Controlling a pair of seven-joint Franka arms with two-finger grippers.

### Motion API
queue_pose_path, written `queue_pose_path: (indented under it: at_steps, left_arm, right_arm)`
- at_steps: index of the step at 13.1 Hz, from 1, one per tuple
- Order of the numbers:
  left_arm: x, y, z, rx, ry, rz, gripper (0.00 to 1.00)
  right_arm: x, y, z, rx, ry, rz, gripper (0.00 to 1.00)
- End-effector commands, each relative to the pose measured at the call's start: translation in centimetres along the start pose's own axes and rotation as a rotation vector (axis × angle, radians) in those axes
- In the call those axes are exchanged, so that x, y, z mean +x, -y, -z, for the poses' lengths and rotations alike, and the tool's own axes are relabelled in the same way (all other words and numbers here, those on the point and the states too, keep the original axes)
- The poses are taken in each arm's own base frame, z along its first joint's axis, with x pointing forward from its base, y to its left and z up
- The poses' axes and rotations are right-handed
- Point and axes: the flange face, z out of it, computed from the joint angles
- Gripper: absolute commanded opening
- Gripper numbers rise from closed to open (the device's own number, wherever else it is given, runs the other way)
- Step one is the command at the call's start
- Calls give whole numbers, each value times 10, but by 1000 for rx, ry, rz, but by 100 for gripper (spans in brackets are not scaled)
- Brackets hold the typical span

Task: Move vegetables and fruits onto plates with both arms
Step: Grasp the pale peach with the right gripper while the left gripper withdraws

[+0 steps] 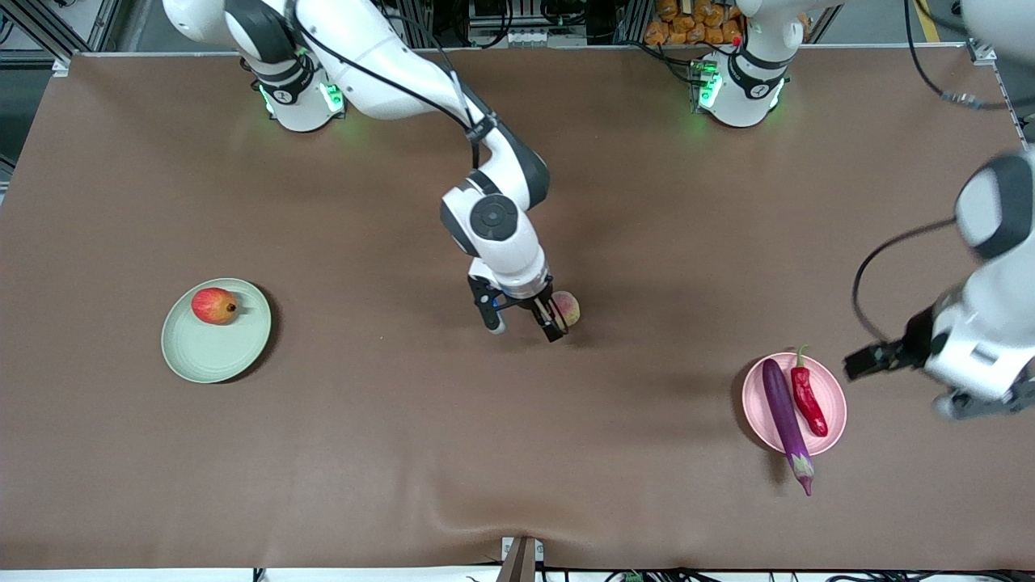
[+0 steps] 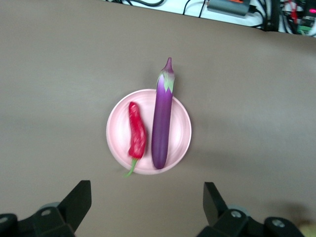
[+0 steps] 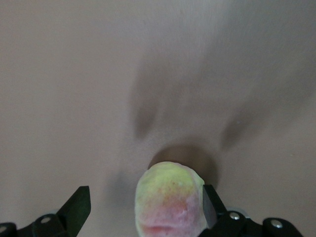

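A: In the front view, where is everything?

B: The pale green plate (image 1: 216, 331) sits at the middle left of the frame, with the red apple-like fruit (image 1: 214, 305) on its upper part. The pale pink plate (image 1: 794, 402) sits at the lower right; the purple eggplant (image 1: 786, 423) lies across it, its stem end sticking out over the lower rim, and the red chili pepper (image 1: 808, 395) lies beside it on the plate. At the centre, the right gripper (image 1: 524, 321) is low over the brown table (image 1: 388, 453), fingers spread, with the peach (image 1: 566, 308) against one finger. The left gripper (image 1: 910, 373) hangs at the right edge, just beside the pink plate.

A: And the left wrist view?

B: The left gripper (image 2: 147, 206) shows at the bottom of the frame, fingers wide apart and holding nothing. The pink plate (image 2: 180, 131) is at the centre with the eggplant (image 2: 163, 121) and chili pepper (image 2: 137, 134) side by side on it.

A: The right wrist view?

B: The right gripper (image 3: 147, 206) is also at the bottom, fingers apart. The peach (image 3: 170, 201), yellow-green with a pink blush, rests on the table between them, close against one finger (image 3: 210, 205).
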Motion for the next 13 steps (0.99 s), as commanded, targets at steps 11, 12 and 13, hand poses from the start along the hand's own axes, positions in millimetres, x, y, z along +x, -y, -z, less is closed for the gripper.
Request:
queue_pose_path:
  at_steps: [11,12,13]
  left_arm:
    - [-128,-23,130,30,111,-74,100]
    - [-133,-18,129,36,118,-73,100]
    - [-137,-8,129,37,122,-59,100]
  right_arm:
    - [44,11,37,-219,-161,171,0]
    - [66,12,48,-286,-166,205,0]
    - [92,15,64,-350,-165,241,0]
